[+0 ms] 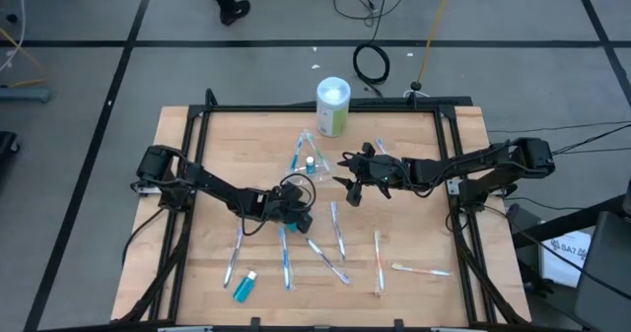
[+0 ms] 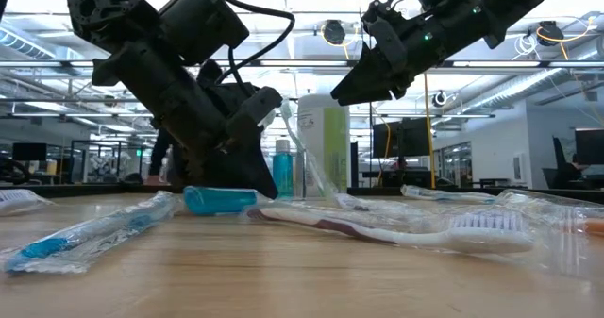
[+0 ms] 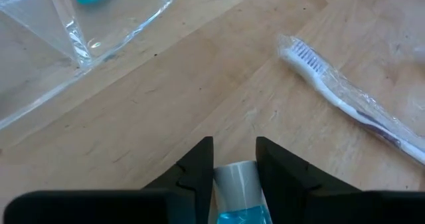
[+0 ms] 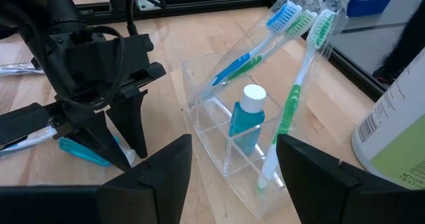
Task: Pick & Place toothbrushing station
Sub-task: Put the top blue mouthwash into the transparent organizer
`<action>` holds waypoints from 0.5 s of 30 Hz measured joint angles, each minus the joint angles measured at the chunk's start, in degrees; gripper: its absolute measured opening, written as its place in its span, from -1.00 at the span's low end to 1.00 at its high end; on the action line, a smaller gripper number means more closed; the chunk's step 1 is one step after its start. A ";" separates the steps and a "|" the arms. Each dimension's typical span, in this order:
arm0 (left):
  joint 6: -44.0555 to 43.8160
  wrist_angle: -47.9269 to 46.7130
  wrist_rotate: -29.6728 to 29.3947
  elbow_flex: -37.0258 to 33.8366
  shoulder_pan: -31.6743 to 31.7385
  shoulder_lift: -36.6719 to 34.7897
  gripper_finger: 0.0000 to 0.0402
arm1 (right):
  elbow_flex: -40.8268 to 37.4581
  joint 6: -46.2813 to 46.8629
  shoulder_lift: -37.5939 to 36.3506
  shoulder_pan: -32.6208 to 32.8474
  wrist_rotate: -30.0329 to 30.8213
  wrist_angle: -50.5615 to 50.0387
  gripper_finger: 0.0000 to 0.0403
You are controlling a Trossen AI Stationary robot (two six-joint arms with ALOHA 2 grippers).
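The clear plastic cup [image 1: 311,165] [image 4: 214,121] stands mid-table, with a blue white-capped tube [image 4: 247,117] and toothbrushes [image 4: 299,78] leaning in it. My left gripper [image 1: 296,212] [image 3: 234,167] is low at the table in front of the cup, shut on another blue tube [image 2: 219,200] [image 4: 83,151]. My right gripper [image 1: 347,179] [image 4: 232,184] hangs open in the air just right of the cup, holding nothing. Several wrapped toothbrushes [image 1: 338,232] lie flat on the wood. My left gripper has the tube's white cap end [image 3: 236,174] pinched between its two fingers [image 3: 199,174]. The fingers slant down from the table's left side. The tube's blue body [image 3: 242,216] runs back under the gripper. The tube lies flat on the table.
A tall white-and-green canister [image 1: 333,105] stands at the far edge behind the cup. A third blue tube [image 1: 245,286] lies near the front left. Wrapped toothbrushes [image 1: 422,269] are scattered over the near half, and one [image 3: 352,104] lies just beyond my left fingers.
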 joint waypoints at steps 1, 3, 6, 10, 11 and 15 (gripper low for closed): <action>0.11 0.04 0.04 0.00 0.00 0.00 -0.46 | 0.00 0.00 0.00 0.02 0.00 -0.01 0.05; 0.10 0.14 0.07 0.00 0.09 0.00 -0.46 | 0.00 0.00 0.00 0.02 0.00 0.00 0.05; 0.23 0.56 0.23 0.00 0.15 -0.14 -0.46 | 0.00 0.00 0.00 0.00 0.01 0.00 0.05; 2.85 1.67 0.62 0.24 0.13 -0.71 -0.46 | 0.00 0.00 0.00 0.02 0.00 0.00 0.05; 3.59 1.75 0.59 0.24 0.15 -0.99 -0.46 | 0.00 0.00 0.00 0.00 0.00 0.00 0.05; 5.18 4.52 0.41 0.30 0.15 -1.16 -0.46 | 0.00 -0.02 0.00 0.02 0.00 -0.01 0.05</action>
